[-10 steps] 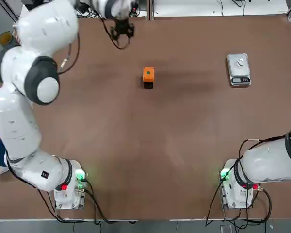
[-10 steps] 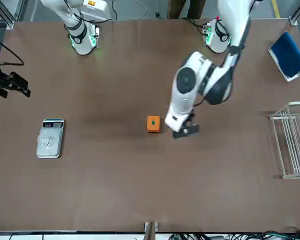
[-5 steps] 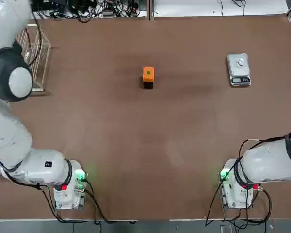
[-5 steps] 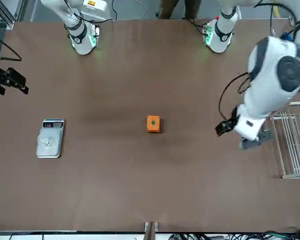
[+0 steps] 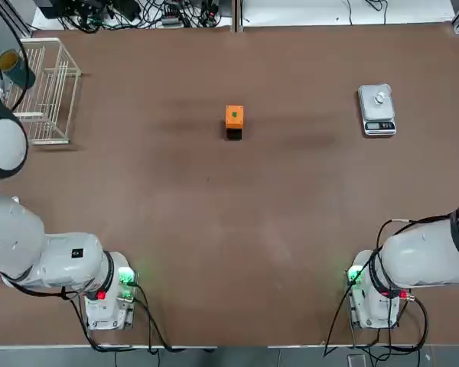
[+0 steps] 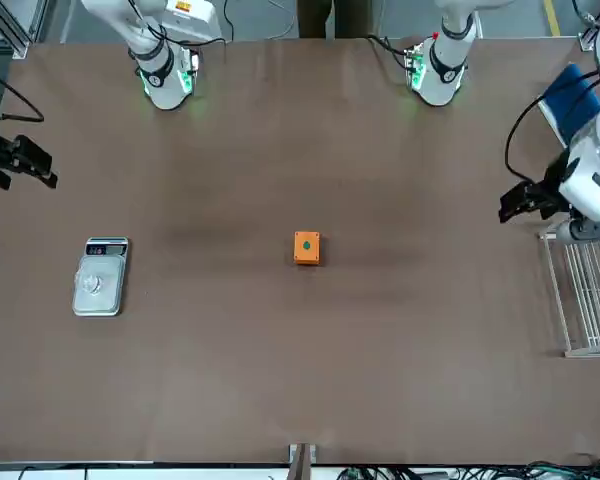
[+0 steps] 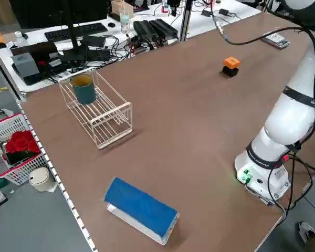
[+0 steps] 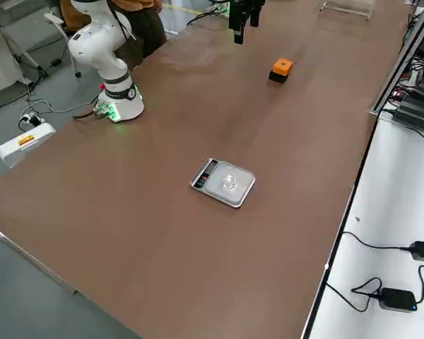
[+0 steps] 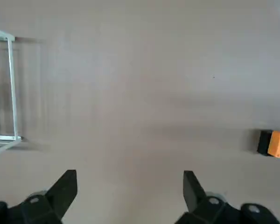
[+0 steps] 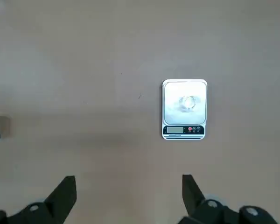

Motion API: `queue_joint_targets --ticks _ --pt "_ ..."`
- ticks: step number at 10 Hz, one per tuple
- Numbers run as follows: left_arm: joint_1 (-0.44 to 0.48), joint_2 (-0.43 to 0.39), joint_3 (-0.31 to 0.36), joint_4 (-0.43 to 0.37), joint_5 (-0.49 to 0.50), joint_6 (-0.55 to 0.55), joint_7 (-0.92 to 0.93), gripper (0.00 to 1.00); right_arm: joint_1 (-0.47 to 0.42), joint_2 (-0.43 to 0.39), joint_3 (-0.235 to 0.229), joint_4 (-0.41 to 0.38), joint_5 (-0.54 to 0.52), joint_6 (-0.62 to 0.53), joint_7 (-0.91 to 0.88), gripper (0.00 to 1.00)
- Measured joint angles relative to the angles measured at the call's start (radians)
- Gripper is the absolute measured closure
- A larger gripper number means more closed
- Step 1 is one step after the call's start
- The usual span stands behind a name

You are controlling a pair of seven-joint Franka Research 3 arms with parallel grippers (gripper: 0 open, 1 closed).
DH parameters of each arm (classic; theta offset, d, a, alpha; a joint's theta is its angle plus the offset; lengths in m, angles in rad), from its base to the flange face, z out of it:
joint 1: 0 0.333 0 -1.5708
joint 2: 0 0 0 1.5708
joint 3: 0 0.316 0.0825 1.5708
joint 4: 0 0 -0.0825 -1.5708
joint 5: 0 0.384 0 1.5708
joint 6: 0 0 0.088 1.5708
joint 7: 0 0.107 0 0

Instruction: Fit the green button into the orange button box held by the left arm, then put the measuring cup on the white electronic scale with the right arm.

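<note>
Both parts of the task look to be finished. The green button point(image 5: 234, 115) is seen set in the hole of the orange button box point(image 5: 235, 123), with its round cap showing on the box's top face; whether it is pressed fully home cannot be told from these views. The box is held by neither arm and is left standing out on the desk point(image 6: 380, 370), with a small black block point(image 8: 278, 76) beneath it.

The measuring cup point(image 10: 188, 102) is placed on the weighing plate of the white electronic scale point(image 10: 185, 116), inside the plate's edges. No figure can be made out on the scale's display.

The left pincer point(image 9: 130, 193) is released, with nothing grasped, and is held above the desk near the white wire rack point(image 7: 107, 115), well apart from the box. The right pincer point(image 10: 129, 196) is likewise spread and holds nothing; it is poised above the desk on the scale's side. No further placing seems to be called for; at most, both arms are left to be parked.
</note>
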Motion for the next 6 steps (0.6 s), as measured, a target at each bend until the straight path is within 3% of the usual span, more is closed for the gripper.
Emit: queue_joint_targets --ticks 3,6 --pt "0.003 -0.059 0.047 -0.001 0.000 -0.016 0.082 0.00 -0.004 0.000 0.000 0.000 0.000 -0.001 0.004 0.00" --pt "0.005 -0.067 0.049 -0.002 0.000 -0.019 0.087 0.00 -0.008 0.000 0.004 0.000 0.000 -0.001 0.042 0.00"
